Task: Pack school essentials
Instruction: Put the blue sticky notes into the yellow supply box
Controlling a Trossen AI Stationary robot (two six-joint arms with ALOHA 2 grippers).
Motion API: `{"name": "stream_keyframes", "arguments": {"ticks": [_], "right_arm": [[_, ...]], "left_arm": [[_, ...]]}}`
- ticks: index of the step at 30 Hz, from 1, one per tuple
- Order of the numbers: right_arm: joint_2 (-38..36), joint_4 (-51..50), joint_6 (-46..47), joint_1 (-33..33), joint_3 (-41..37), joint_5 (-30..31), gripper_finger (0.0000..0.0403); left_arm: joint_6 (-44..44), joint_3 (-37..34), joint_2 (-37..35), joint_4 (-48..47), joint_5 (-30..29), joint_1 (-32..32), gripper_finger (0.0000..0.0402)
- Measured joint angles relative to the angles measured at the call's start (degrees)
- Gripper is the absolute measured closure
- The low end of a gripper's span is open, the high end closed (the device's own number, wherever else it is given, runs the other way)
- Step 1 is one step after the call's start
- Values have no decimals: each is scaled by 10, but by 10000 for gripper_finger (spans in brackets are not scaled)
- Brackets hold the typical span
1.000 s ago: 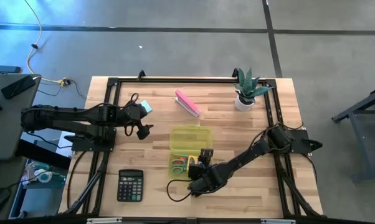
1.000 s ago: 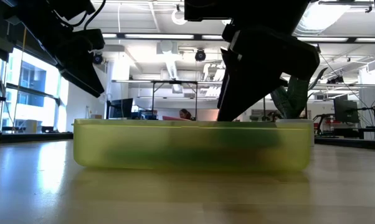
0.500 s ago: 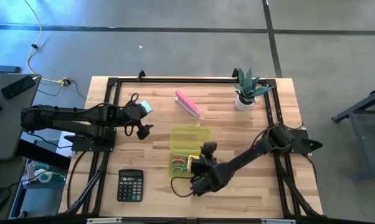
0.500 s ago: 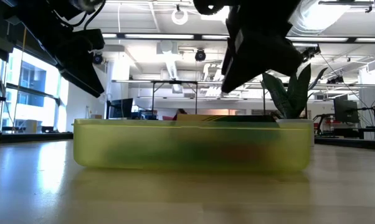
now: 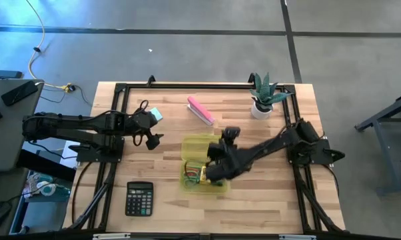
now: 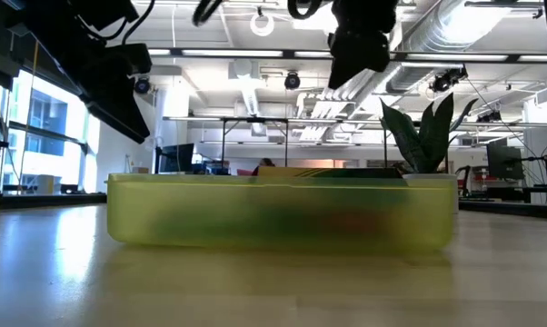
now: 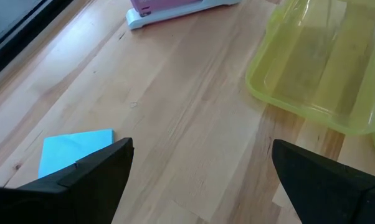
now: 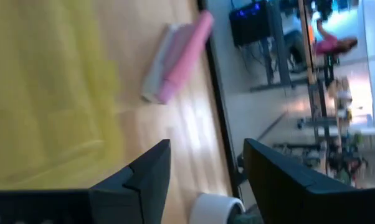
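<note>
A translucent yellow-green box (image 5: pixel 202 179) stands at the table's middle; green-handled scissors (image 5: pixel 192 176) and other small items lie in it. Just beyond it lies a matching yellow-green tray or lid (image 5: pixel 199 145). My right gripper (image 5: pixel 220 150) hangs open above the two with nothing between its fingers; in its wrist view (image 8: pixel 206 168) the fingers point toward the far edge. A light-blue note pad (image 7: pixel 75 149) lies flat on the wood at the left. My left gripper (image 7: pixel 203 149) hovers open above the table on the near side of it, touching nothing.
A pink oblong block (image 5: pixel 200 111) lies toward the far edge. A potted plant (image 5: pixel 262 100) stands at the far right. A black calculator (image 5: pixel 139 198) sits near the front left. Black frame rails (image 5: pixel 120 100) run along the table's sides.
My right gripper has risen from the near side of the box and swung toward the far edge. It now hangs over the box and the tray, tipped up from steeply downward to nearer level. In the low view it has lifted clear above the tray's rim.
</note>
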Motion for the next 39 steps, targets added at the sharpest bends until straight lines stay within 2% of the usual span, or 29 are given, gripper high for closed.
{"name": "stream_keyframes", "arguments": {"ticks": [9,13,20,23,27,31,39], "right_arm": [[-29,-50,1,-86,0,-3,256],[-30,-87,27,-101,0,-3,274],[-41,-87,32,-103,-5,-1,316],[-77,-76,43,-103,-56,4,338],[-157,-36,90,-103,-178,-6,370],[-256,60,100,-97,-291,-39,398],[-454,286,23,-79,-477,-113,402]], "left_arm": [[0,0,0,-28,12,0,30],[1,0,0,-29,12,0,30],[0,0,0,-29,12,0,30],[-1,0,0,-31,12,0,30],[0,0,0,-36,11,0,30],[0,0,0,-37,9,0,30],[-24,0,0,-36,7,0,30]]}}
